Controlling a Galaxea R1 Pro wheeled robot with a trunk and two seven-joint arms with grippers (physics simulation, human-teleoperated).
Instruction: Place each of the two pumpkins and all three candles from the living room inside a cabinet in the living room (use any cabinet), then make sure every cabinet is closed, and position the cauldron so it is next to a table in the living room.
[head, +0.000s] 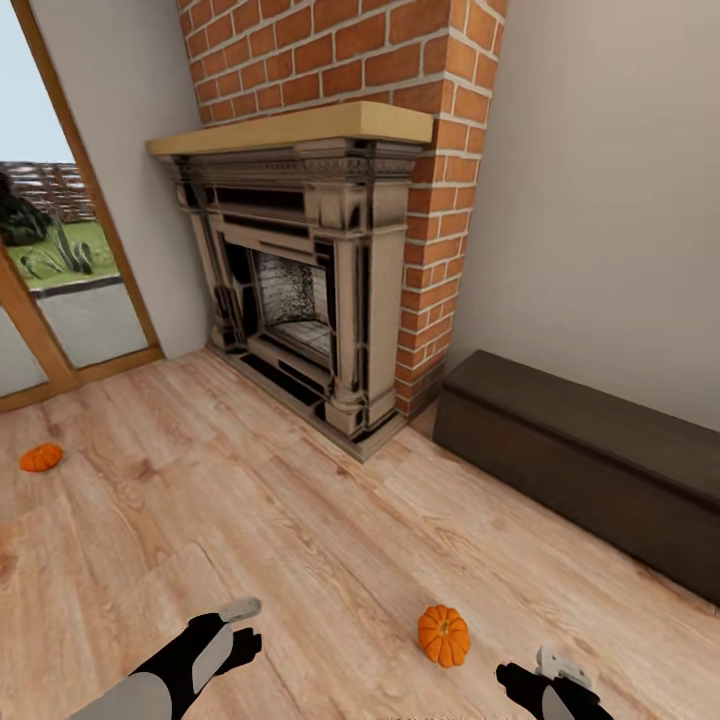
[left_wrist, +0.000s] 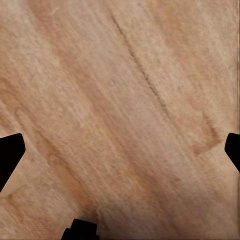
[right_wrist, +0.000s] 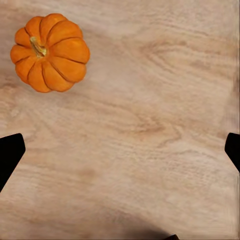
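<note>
One small orange pumpkin lies on the wood floor just left of my right gripper. In the right wrist view this pumpkin sits off to one side of the open right gripper, outside the fingers. A second pumpkin rests far left near the glass door. My left gripper hovers over bare floor, and in the left wrist view the left gripper is open with nothing in it. The long dark brown cabinet stands shut against the right wall. The candles and the cauldron are out of view.
A dark ornate fireplace with a pale wood mantel and a red brick chimney fills the middle back. A wood-framed glass door is at the left. Plank floor stretches between the two pumpkins.
</note>
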